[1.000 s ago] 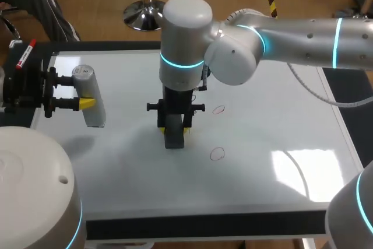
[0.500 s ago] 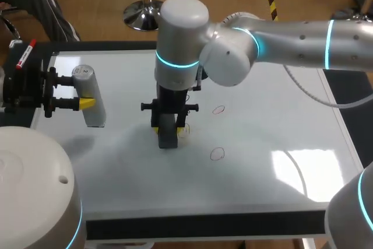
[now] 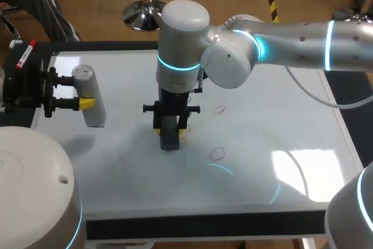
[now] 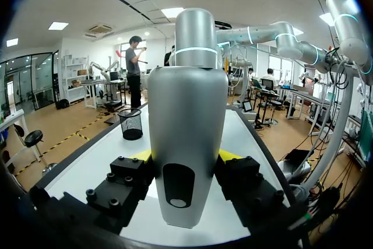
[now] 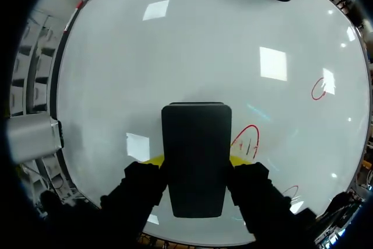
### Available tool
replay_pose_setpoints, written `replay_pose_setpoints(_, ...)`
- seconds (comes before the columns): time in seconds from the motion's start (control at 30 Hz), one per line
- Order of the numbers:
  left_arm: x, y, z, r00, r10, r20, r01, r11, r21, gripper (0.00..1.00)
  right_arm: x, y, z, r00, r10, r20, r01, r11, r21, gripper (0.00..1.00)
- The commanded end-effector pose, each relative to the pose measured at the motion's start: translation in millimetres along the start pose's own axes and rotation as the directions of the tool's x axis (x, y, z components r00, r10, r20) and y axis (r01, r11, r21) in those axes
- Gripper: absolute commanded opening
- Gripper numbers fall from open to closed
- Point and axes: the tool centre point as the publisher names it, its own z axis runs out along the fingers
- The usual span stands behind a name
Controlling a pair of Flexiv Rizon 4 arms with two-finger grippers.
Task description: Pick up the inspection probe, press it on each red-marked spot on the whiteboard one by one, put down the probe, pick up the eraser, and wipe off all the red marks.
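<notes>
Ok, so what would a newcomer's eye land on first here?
The right gripper, shut on the black eraser, is down on the middle of the whiteboard, right beside a red mark. Beyond that mark lie a second red circle and a third red circle. At the board's left edge the left gripper holds the silver probe.

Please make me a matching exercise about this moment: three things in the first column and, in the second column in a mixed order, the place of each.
Things:
1. probe
2. eraser
3. red circle

Places:
A. drawn on the bare whiteboard, apart from both grippers
B. between the fingers of the right gripper, near the whiteboard's middle
C. between the fingers of the left gripper, at the whiteboard's left side

Right pairs: 1-C, 2-B, 3-A.
</notes>
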Motion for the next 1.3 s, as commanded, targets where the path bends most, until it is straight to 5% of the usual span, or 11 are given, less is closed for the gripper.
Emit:
replay_pose_setpoints(0.03,0.5,-0.3,-1,1.0,0.002,0.0,-0.002,1.0,0.003,0.0,-19,0,12,1.0,0.009,0.001,-0.009,1.0,-0.004,0.0)
replay_pose_setpoints(0.83,0.5,-0.3,-1,1.0,0.002,0.0,-0.002,1.0,0.003,0.0,-81,15,9,0.99,0.122,0.077,-0.121,0.993,-0.017,0.0)
replay_pose_setpoints(1.3,0.5,-0.3,-1,1.0,0.002,0.0,-0.002,1.0,0.003,0.0,-49,15,-20,0.996,0.078,0.049,-0.074,0.995,-0.067,0.0)
